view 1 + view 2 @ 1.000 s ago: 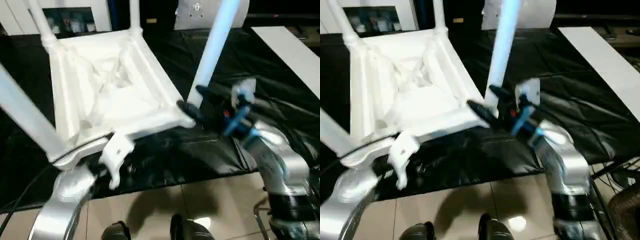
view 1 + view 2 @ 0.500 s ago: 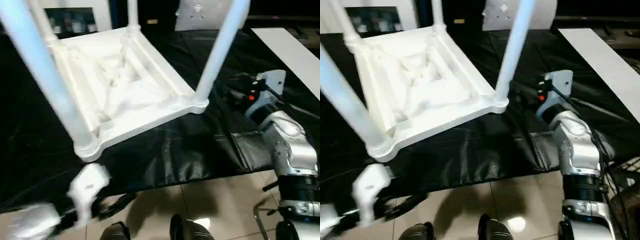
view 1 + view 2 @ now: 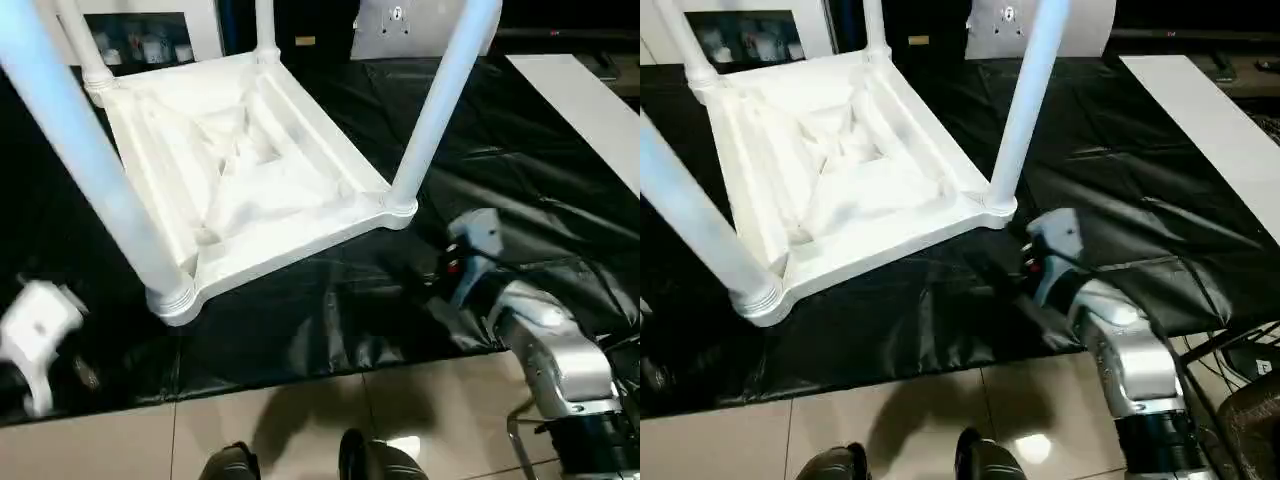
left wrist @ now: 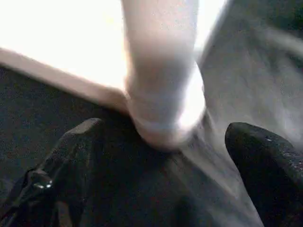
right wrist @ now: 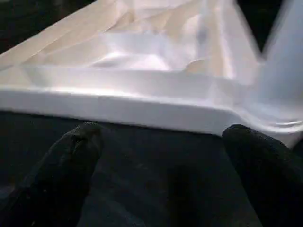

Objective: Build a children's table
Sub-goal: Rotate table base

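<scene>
1. On the black-covered bench (image 3: pixel 560 190), the children's table (image 3: pixel 240 170) is lying upside down, four legs seated in its corner sockets and pointing up.
2. Right pincer (image 5: pixel 161 170) and left pincer (image 4: pixel 163 165) are both gaping wide and holding nothing, apparently because the assembly is standing unaided.

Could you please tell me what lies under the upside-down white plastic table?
The white plastic table rests top-down on a black sheet with its round legs pointing up. The sheet spreads out past every edge. Whatever is beneath the tabletop itself is covered.
</scene>
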`<state>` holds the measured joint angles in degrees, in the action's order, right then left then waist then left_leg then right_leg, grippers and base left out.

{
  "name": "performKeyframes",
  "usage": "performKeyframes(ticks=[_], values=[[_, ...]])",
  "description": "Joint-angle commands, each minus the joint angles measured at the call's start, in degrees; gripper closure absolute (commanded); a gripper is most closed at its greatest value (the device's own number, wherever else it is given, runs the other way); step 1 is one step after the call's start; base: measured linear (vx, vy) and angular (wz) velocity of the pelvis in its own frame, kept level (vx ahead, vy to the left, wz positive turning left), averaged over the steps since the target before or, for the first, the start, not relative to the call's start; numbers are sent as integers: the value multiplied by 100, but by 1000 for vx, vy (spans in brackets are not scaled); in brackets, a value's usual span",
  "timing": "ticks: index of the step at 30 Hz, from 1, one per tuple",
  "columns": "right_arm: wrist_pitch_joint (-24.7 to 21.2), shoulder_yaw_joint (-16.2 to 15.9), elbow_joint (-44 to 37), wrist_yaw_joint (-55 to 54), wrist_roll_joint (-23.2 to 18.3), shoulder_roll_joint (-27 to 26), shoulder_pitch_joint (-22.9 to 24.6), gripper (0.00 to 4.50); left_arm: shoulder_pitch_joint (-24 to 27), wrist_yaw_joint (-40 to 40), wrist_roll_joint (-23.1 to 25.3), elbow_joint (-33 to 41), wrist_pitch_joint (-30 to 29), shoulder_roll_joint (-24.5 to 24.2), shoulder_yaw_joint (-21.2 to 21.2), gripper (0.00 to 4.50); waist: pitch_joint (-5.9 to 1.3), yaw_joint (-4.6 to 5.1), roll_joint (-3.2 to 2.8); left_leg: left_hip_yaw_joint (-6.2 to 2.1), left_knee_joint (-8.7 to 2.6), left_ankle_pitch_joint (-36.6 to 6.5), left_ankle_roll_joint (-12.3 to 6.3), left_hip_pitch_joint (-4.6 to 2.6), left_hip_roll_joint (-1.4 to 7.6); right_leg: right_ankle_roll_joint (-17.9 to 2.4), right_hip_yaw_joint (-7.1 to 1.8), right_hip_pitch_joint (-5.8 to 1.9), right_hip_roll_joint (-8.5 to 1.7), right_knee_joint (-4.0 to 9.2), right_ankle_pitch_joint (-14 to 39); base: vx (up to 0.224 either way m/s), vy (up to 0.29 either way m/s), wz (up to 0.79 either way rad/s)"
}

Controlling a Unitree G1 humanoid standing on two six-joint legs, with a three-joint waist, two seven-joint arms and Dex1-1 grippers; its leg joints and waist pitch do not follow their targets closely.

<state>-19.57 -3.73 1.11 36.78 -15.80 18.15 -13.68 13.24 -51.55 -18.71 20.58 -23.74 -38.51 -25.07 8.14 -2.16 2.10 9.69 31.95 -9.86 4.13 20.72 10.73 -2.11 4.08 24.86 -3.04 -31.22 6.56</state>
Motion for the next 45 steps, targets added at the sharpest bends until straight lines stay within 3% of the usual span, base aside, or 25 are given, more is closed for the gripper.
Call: performKeyframes(ticks=[1, 4, 5, 6, 7, 10, 17, 18, 20, 24, 32, 36, 38, 45], values=[[-114, -144, -81, -31, 131, -16, 85, 0, -217, 26, -289, 30, -15, 129, 108, 3, -320, -3, -112, -59, -398, -1775, -301, -99, 194, -549, -266, -264, -377, 376, 2856, 0, 0, 0], [-155, -217, -85, -160, 238, -61, 106, 0, -442, 70, -465, 37, -44, 257, 249, 3, -348, 9, -107, -62, -384, -1675, -252, -76, 198, -651, -278, -279, -377, 319, 2544, 0, 0, 0], [-153, -261, -46, -230, 304, -92, 93, 0, -575, 122, -461, 27, -23, 346, 387, 3, -349, 15, -94, -57, -384, -1656, -264, -63, 192, -656, -280, -292, -375, 316, 2504, 0, 0, 0], [-104, -401, 182, -542, 568, -249, -15, 0, -899, 234, -502, 85, -64, 691, 800, 3, -351, 31, -117, -44, -376, -1583, -251, -72, 200, -665, -297, -273, -377, 316, 2458, 0, 0, 0], [-95, -409, 213, -580, 593, -268, -30, 0, -922, 237, -513, 93, -75, 723, 835, 3, -351, 26, -116, -31, -348, -1623, -215, -91, 180, -701, -294, -266, -375, 335, 2503, 0, 0, 0], [94, -410, 861, -1210, 895, -611, -372, 0, -1152, 194, -717, 266, -283, 1118, 1407, 3, -361, 24, -92, -31, -332, -1636, -174, -82, 163, -682, -298, -264, -395, 324, 2655, 0, 0, 0], [351, -374, 1802, -1719, 1122, -888, -893, 0, -1308, 163, -902, 591, -556, 1482, 2402, 3, -383, 44, -58, -23, -313, -1523, -179, -40, 157, -605, -294, -303, -361, 271, 2456, 0, 0, 0], [392, -360, 1891, -1741, 1139, -911, -950, 0, -1357, 186, -876, 612, -567, 1568, 2543, 3, -393, 60, -22, -23, -309, -1480, -180, -36, 151, -584, -290, -313, -362, 266, 2460, 0, 0, 0], [535, -320, 2109, -1783, 1186, -993, -1107, 0, -1545, 277, -863, 620, -629, 1816, 2881, 3, -393, 77, -29, -17, -296, -1431, -196, -24, 146, -523, -291, -315, -371, 274, 2518, 0, 0, 0], [635, -319, 2273, -1794, 1171, -1037, -1253, 0, -1789, 356, -799, 499, -596, 2025, 3218, 3, -409, 99, -21, -21, -276, -1336, -222, -6, 137, -477, -277, -328, -362, 269, 2473, 0, 0, 0], [852, -329, 2515, -1564, 1150, -1199, -1439, 0, -2408, 519, -616, 88, -487, 2620, 3802, 3, -431, 204, -31, -16, -245, -1119, -351, 58, 128, -655, -261, -380, -369, 239, 2124, 0, 0, 0], [890, -433, 2550, -1463, 1151, -1300, -1447, 0, -2523, 600, -556, -34, -408, 2809, 4009, 3, -431, 225, -20, -11, -241, -1127, -373, 43, 137, -702, -254, -375, -355, 242, 2092, 0, 0, 0], [910, -481, 2578, -1429, 1150, -1357, -1465, 0, -2568, 631, -528, -84, -381, 2914, 4097, 3, -423, 234, -44, -11, -240, -1192, -365, 37, 138, -705, -248, -369, -356, 266, 2171, 0, 0, 0], [1067, -438, 2923, -1378, 1215, -1495, -1712, 0, -2666, 666, -436, -255, -249, 3057, 4254, 3, -421, 257, -36, -21, -238, -1265, -356, 36, 137, -702, -238, -370, -366, 275, 2300, 0, 0, 0]])
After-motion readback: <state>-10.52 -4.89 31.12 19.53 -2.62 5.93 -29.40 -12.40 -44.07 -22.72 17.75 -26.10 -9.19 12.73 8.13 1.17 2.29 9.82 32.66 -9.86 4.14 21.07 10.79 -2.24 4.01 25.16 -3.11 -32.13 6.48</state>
